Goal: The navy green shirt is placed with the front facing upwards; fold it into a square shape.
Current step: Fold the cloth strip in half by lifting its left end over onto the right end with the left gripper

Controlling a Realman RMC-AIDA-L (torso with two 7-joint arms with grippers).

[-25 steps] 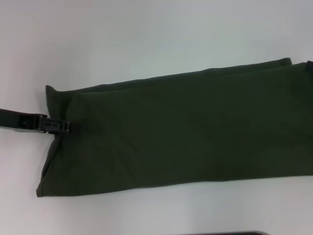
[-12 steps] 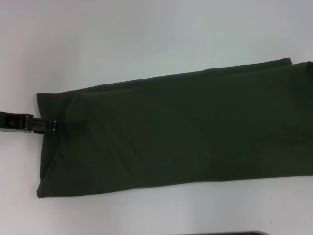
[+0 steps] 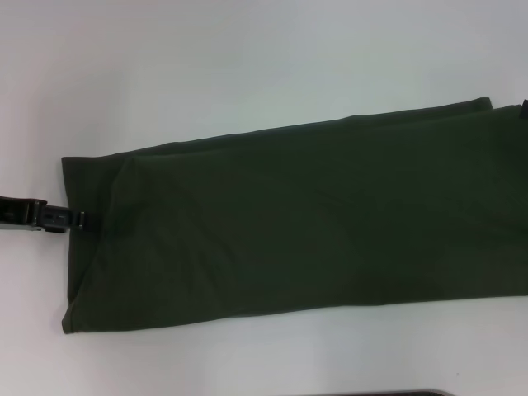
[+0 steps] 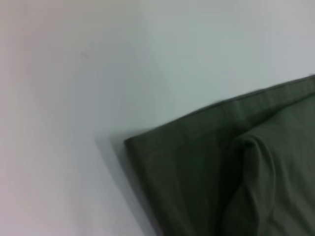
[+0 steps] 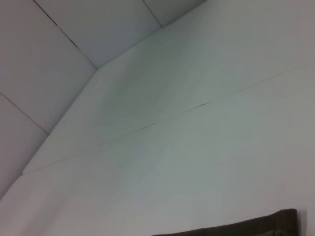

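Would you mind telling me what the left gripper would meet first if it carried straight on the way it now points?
The left gripper points rightward, its tips at the left edge of the navy green shirt. Going straight on, it would most likely meet that edge first, though its height above the white table is unclear.

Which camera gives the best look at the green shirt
The head view: the shirt lies there as a long folded band, cut off only at the right. The left wrist view shows one corner; the right wrist view shows only a sliver.

Shirt (image 3: 305,223) plain dark olive-green — table (image 3: 247,58) white; left claw (image 3: 81,219) black.
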